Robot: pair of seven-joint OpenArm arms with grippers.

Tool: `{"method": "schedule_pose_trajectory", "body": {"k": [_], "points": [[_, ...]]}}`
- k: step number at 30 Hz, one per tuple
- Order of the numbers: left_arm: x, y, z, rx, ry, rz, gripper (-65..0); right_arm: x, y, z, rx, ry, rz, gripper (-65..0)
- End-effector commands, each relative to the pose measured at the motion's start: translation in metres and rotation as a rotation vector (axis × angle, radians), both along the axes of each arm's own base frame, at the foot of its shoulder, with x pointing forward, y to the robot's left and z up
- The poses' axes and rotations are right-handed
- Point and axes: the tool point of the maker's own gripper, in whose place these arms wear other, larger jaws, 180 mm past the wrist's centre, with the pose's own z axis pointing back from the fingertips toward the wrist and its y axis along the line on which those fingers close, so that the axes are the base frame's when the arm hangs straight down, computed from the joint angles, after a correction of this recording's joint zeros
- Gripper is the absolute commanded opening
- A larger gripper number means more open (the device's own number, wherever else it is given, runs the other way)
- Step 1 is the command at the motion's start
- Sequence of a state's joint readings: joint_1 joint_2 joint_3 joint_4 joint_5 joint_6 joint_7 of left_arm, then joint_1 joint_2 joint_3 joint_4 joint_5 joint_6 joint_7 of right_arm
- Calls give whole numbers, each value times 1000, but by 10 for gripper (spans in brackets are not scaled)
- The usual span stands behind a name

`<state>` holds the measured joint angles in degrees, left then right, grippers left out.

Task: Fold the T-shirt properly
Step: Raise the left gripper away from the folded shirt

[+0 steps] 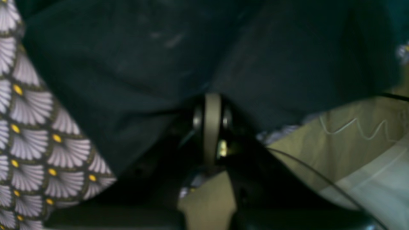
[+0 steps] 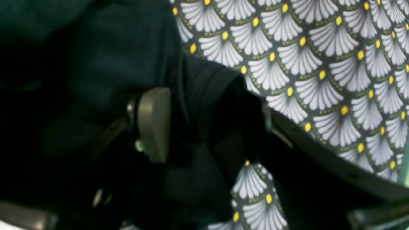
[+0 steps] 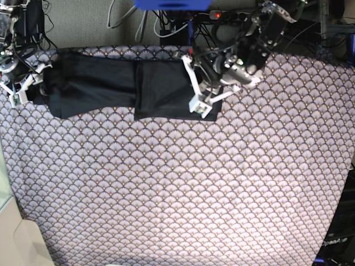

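Above soft black T-shirt [image 3: 111,83]: left gripper [image 1: 212,99] fingers shut on nothing, right gripper [image 2: 204,105] fingers part open, over scallop-patterned tablecloth [image 3: 194,183] on desk

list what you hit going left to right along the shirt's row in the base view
right gripper → T-shirt → left gripper → bare tablecloth

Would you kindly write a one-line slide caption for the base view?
Black T-shirt laid long on a tablecloth, left end effector and right end effector at its opposite ends.
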<state>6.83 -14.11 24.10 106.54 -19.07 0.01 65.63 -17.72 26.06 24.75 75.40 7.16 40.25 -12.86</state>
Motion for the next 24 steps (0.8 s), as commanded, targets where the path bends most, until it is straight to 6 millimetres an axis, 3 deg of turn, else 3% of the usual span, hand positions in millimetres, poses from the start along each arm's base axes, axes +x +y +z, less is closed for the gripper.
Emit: {"method": "schedule_pose_trajectory", "body": {"k": [1, 7, 12, 14, 20, 24], "points": [[9, -7, 17, -37, -53, -2, -650, 11, -13, 21, -37, -60, -3, -288], [16, -14, 47, -85, -134, -8, -650, 23, -25, 58, -86, -160, -31, -288], [16, -9, 46, -68, -138, -6, -650, 14, -27, 76, -124, -186, -21, -288], [14, 6, 39, -41, -125, 16, -650, 11, -22, 76, -118, -189, -19, -288], [24, 66, 33, 2, -149, 192, -650, -3, -32, 69, -100, -174, -124, -287], [28, 87, 33, 14, -168, 260, -650, 3, -30, 64, -88, -142, -159, -287]]}}
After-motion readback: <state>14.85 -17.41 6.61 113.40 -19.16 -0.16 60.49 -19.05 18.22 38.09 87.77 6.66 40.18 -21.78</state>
